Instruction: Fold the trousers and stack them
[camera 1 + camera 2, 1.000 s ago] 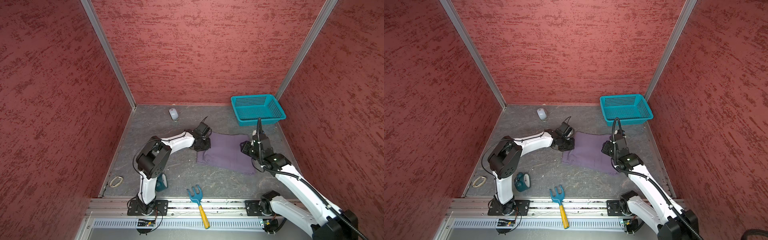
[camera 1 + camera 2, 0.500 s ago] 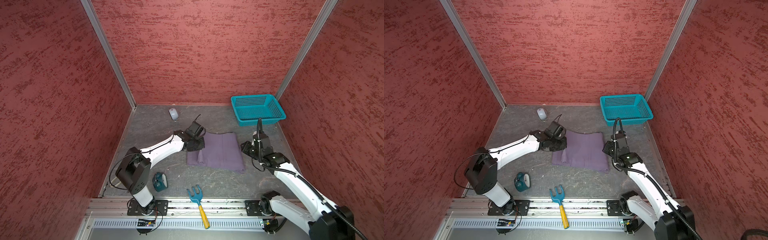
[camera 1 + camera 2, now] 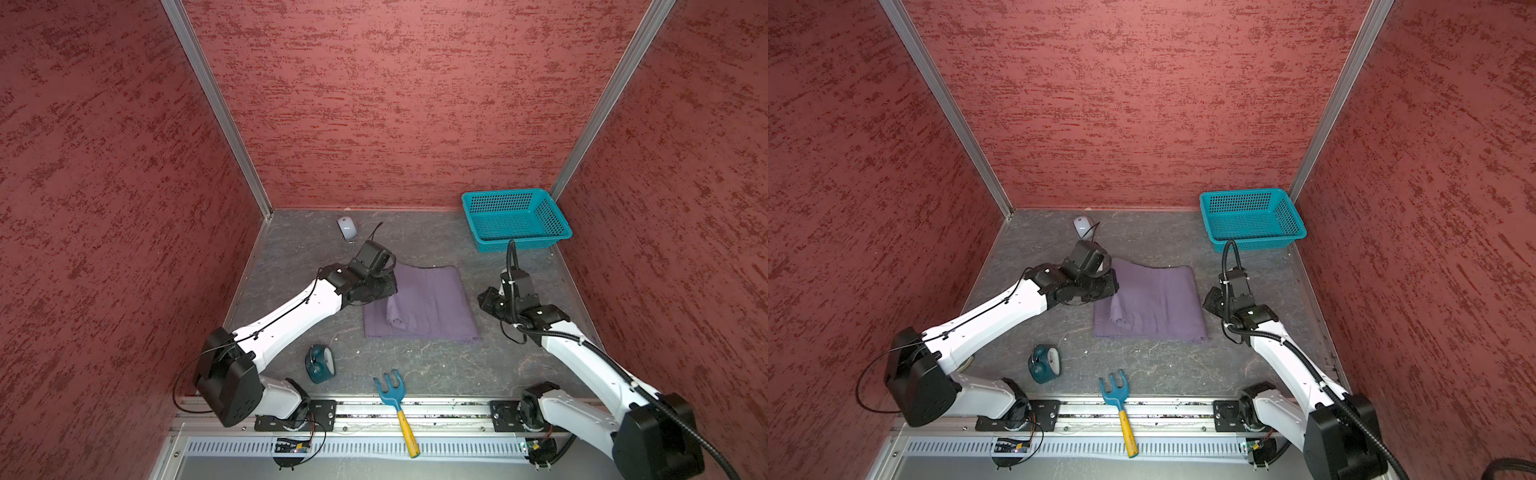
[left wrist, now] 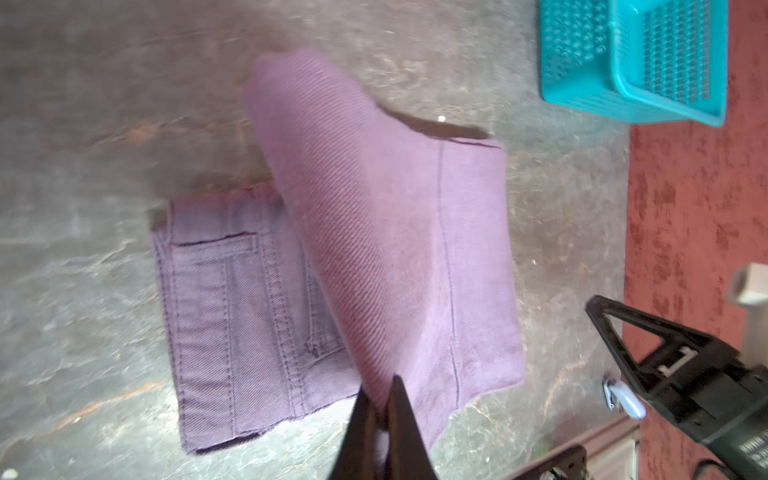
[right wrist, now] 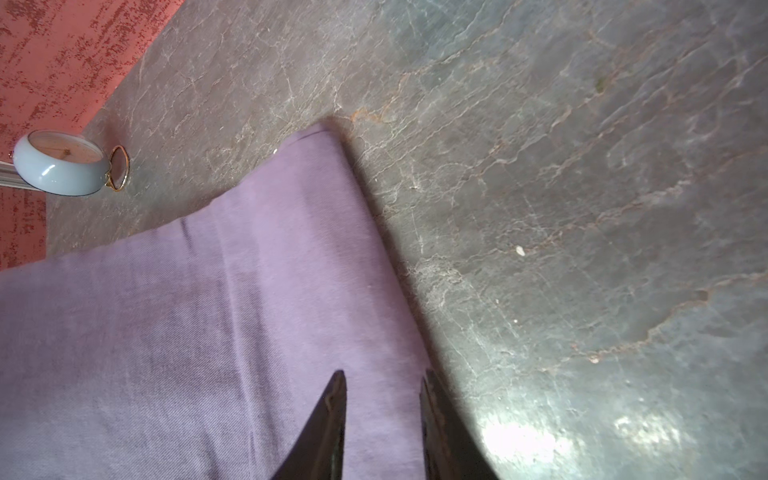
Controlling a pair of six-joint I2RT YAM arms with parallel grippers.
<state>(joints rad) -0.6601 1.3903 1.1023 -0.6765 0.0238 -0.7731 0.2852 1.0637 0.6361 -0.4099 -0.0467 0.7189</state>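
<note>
Fold step: soft purple-grey cloth trousers [image 3: 428, 303] lie on the grey bench [image 3: 415, 365]; left gripper [image 4: 379, 399], nearly closed, pinches a lifted flap. The right gripper [image 5: 382, 386] hovers part-open beside the opposite edge, empty. Next, probably: lay flap flat, release.

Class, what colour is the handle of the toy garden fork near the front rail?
The handle is yellow, clearest in a top view.

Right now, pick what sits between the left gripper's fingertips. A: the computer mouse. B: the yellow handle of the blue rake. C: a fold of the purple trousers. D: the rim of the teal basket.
C: in the left wrist view a raised fold of the trousers runs up between the nearly closed tips of the left gripper.
</note>
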